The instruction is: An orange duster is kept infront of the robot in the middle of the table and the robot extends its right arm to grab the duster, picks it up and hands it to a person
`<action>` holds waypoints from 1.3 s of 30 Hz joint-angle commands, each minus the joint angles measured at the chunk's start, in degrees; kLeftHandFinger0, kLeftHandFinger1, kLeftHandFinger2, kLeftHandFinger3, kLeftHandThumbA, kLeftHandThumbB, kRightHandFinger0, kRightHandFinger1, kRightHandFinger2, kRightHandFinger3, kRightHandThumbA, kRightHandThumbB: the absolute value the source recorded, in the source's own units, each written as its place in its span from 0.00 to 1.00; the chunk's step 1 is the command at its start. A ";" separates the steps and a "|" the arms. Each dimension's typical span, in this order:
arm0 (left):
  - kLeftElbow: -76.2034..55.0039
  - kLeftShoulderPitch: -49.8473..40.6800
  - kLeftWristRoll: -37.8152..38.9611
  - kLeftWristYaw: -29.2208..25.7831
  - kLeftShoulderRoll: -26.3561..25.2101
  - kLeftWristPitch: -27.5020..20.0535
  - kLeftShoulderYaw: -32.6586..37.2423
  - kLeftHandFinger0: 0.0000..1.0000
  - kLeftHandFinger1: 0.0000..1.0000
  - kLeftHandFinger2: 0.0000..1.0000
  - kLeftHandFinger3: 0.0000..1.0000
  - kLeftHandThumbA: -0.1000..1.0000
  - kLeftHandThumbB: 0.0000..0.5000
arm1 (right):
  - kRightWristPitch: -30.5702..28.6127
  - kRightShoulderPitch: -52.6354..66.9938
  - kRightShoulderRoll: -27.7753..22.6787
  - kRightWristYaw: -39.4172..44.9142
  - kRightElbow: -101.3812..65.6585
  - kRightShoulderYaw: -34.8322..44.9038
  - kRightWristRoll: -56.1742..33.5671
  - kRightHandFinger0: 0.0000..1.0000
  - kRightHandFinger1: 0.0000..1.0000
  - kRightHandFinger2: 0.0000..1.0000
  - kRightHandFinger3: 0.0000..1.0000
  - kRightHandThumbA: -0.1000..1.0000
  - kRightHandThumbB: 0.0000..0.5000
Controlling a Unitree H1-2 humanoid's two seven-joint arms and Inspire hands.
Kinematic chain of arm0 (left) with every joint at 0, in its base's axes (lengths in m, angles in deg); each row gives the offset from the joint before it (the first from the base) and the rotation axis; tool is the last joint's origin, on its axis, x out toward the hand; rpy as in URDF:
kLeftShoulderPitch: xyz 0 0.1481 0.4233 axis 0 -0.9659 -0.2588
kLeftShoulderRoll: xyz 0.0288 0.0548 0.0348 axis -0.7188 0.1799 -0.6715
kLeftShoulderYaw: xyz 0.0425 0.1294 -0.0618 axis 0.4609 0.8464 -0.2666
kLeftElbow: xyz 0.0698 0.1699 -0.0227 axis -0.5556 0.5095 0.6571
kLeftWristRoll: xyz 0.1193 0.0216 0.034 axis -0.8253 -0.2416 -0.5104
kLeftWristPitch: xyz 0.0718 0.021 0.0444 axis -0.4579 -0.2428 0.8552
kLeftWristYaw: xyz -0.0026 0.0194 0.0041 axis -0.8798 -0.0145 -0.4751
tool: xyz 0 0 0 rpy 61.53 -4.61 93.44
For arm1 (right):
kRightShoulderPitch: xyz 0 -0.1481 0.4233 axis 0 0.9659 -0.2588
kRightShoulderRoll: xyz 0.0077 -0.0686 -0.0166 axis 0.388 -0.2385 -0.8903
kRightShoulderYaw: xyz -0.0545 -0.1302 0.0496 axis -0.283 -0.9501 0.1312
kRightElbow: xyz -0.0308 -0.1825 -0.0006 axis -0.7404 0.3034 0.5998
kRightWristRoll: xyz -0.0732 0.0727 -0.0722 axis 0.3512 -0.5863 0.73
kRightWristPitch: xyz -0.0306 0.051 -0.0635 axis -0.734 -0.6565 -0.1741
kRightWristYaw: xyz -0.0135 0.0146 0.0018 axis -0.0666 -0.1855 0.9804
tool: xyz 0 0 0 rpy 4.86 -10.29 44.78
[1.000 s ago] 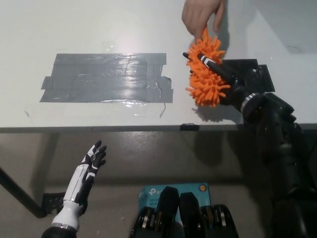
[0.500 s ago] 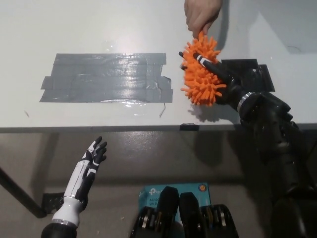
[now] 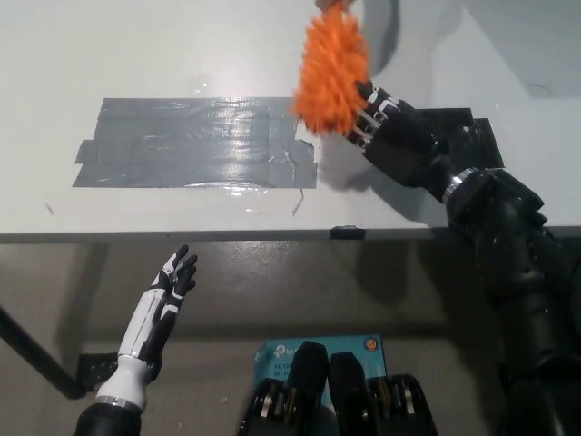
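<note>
Head view: the orange duster (image 3: 331, 73) is released by the open right hand (image 3: 386, 132) and held above the counter (image 3: 182, 45) by a person; the left hand (image 3: 163, 304) is rested open below.

The scene is viewed from a single head camera, aimed steeply down over the surface (image 3: 182, 54) edge and the floor (image 3: 272, 291) below.
</note>
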 commanded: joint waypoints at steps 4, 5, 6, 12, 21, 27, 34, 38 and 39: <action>-0.62 1.40 -0.11 0.68 -1.08 -1.14 0.19 1.00 1.00 1.00 1.00 0.90 0.33 | 0.05 5.80 -5.26 6.41 -15.35 -1.88 -5.61 1.00 1.00 1.00 1.00 0.89 1.00; -0.55 1.38 -0.10 0.68 -1.06 -1.19 0.21 1.00 1.00 1.00 1.00 0.90 0.33 | 0.05 6.43 -5.66 6.24 -16.50 -2.11 -6.40 1.00 1.00 1.00 1.00 0.89 1.00; -0.54 1.33 0.07 0.74 -1.02 -1.12 0.19 1.00 1.00 1.00 1.00 0.90 0.30 | 0.05 8.71 -7.04 6.05 -20.85 -2.75 -9.25 1.00 1.00 1.00 1.00 0.92 1.00; 0.51 1.36 0.42 0.62 -1.04 -1.82 -0.08 1.00 1.00 1.00 1.00 0.89 0.28 | 0.05 16.81 -11.45 5.47 -35.43 -3.76 -15.89 1.00 1.00 1.00 1.00 0.91 1.00; 0.98 0.43 0.65 0.51 -0.86 -1.45 -0.27 1.00 1.00 1.00 1.00 0.90 0.25 | 0.05 30.24 -18.94 11.97 -45.01 -6.02 -24.05 1.00 1.00 1.00 1.00 0.64 0.97; 1.52 0.12 1.00 0.53 -0.68 -1.47 -0.45 1.00 1.00 1.00 1.00 0.90 0.28 | -4.74 36.27 -19.13 8.97 -45.26 -7.42 -10.48 1.00 1.00 1.00 1.00 0.81 0.70; 2.43 -0.80 0.90 0.37 -0.07 -2.37 -0.22 1.00 1.00 1.00 1.00 0.90 0.27 | -20.43 41.22 -11.93 -5.50 -38.27 -10.85 11.71 1.00 1.00 1.00 1.00 0.83 0.52; 1.95 -1.05 0.80 0.08 -0.19 -1.55 -0.54 1.00 1.00 1.00 1.00 0.89 0.27 | -26.92 40.78 -11.29 -9.68 -33.88 -12.83 20.64 1.00 1.00 1.00 1.00 0.87 0.58; 1.79 -1.17 0.87 0.08 -0.12 -1.29 -0.57 1.00 1.00 1.00 1.00 0.89 0.28 | -27.38 40.80 -11.40 -10.13 -33.75 -13.17 21.77 1.00 1.00 1.00 1.00 0.87 0.57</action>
